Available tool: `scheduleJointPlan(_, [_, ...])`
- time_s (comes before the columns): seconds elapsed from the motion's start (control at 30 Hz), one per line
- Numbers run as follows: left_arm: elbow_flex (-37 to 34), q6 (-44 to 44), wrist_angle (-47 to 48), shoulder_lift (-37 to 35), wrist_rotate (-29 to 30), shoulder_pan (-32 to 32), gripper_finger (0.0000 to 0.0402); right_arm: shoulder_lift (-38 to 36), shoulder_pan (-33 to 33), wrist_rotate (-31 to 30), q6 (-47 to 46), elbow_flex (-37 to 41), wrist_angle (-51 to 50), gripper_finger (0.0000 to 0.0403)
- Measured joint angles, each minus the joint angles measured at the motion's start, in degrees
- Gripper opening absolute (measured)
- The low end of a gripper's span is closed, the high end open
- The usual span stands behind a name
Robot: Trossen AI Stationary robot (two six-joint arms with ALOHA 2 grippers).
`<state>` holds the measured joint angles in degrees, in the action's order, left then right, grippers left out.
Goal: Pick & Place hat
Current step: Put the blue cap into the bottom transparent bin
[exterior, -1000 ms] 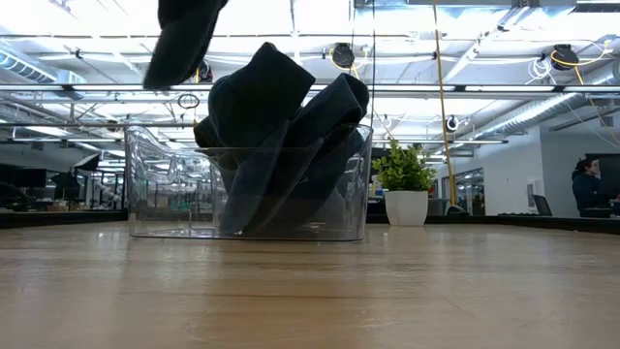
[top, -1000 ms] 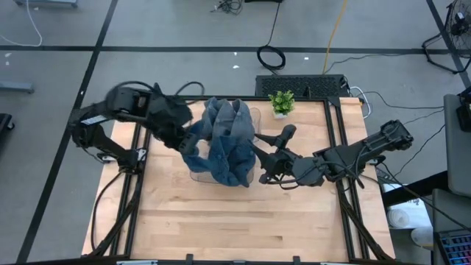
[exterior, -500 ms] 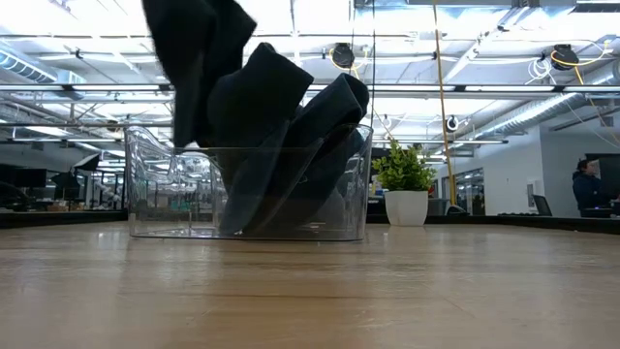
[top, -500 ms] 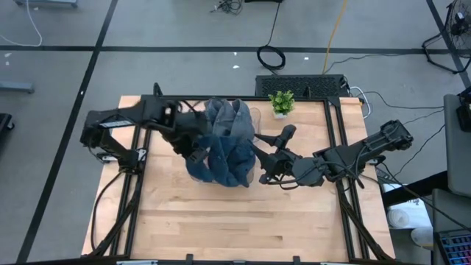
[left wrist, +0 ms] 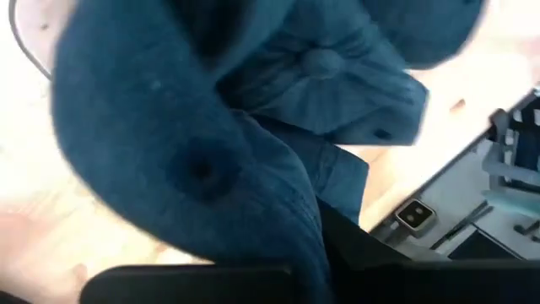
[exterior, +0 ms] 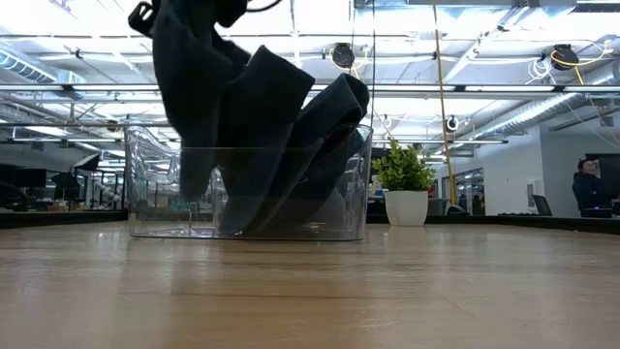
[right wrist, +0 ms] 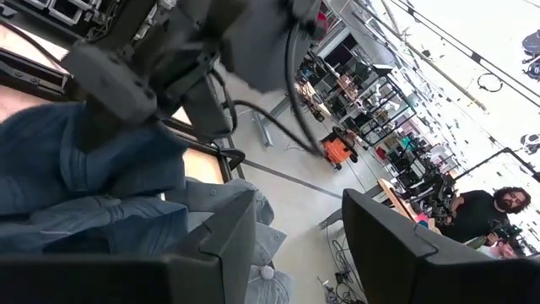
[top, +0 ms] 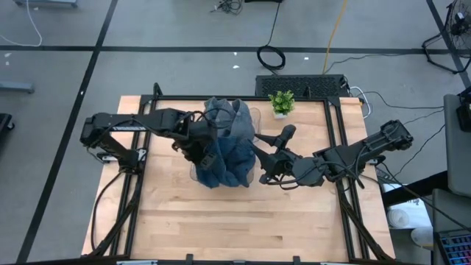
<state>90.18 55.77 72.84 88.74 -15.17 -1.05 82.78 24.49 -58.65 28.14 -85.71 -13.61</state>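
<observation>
The left gripper point(top: 202, 147) pinches a hat point(top: 213, 171) that hangs below it into the bin point(exterior: 155, 184). The right gripper point(top: 259, 163), fingers spread, waits beside the bin.

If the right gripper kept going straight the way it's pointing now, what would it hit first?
Probably the pile of blue hats in the clear bin. The right gripper points at them from close by, fingers open. It may meet the bin's wall first; the depth is unclear.
</observation>
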Motion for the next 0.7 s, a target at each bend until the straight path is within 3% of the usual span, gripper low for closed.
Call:
scheduleJointPlan(0.4, [-3.3,4.6,-1.9,-0.1,-10.5,-0.7,0.0009,0.0,0.0,0.0,0.0,0.0,0.0,0.0161])
scheduleJointPlan(0.7, [-6.7,4.8,-2.6,-0.7,-3.9,-4.9,0.0008,0.0,0.0,0.2,-0.7,0.0,0.0,0.0161])
